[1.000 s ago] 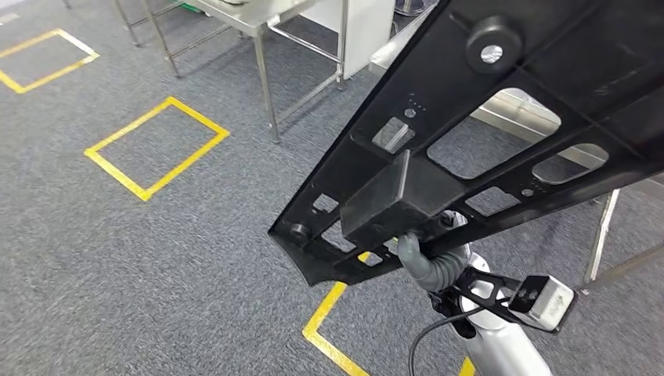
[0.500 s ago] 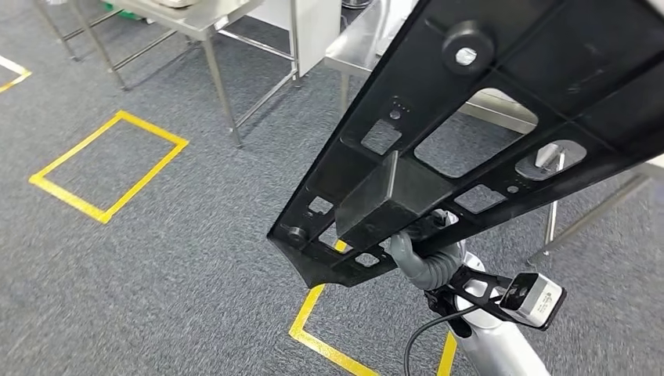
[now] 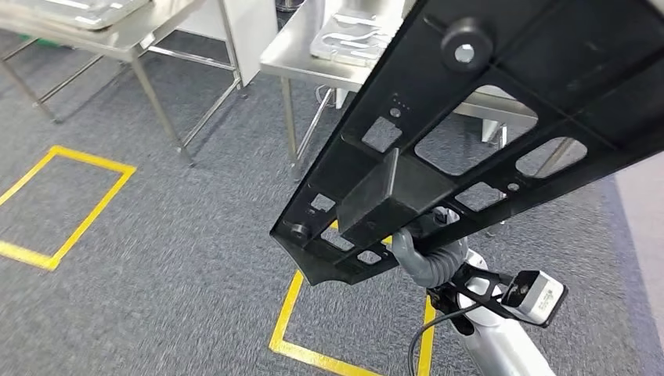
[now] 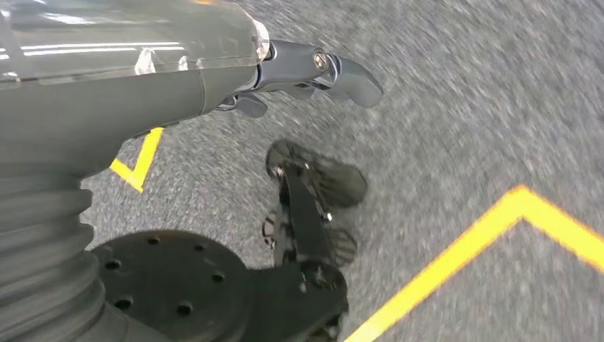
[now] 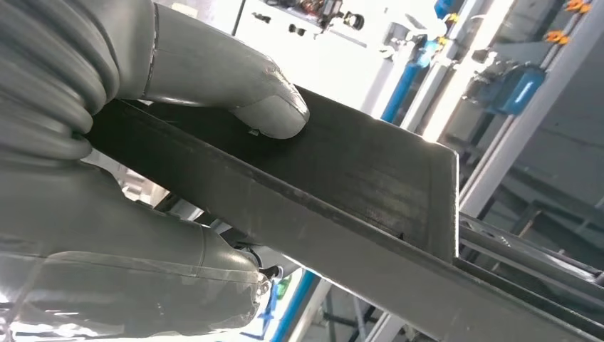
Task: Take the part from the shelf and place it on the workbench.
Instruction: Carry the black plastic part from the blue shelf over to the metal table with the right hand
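A large black plastic part point(image 3: 595, 63), a flat frame with several cut-outs and a box-shaped block on its underside, slants across the right of the head view above the floor. My right hand point(image 3: 421, 257) grips it from below at that block. In the right wrist view my thumb point(image 5: 267, 107) presses on the part's dark flat wall point(image 5: 356, 178). The steel workbench point(image 3: 301, 56) stands beyond the part, with a pale tray point(image 3: 352, 35) on it. My left hand point(image 4: 313, 68) hangs over the carpet with its fingers apart, holding nothing.
A second steel table point(image 3: 94, 27) stands at the far left. Yellow tape rectangles point(image 3: 74, 205) mark the grey carpet, one point(image 3: 286, 317) right under the part. The workbench legs point(image 3: 288, 117) stand ahead. A paler floor strip point(image 3: 646, 227) runs along the right.
The whole picture has slid left, so the camera has turned right. The workbench with its tray has come into view. The part stays held the same way in my right hand.
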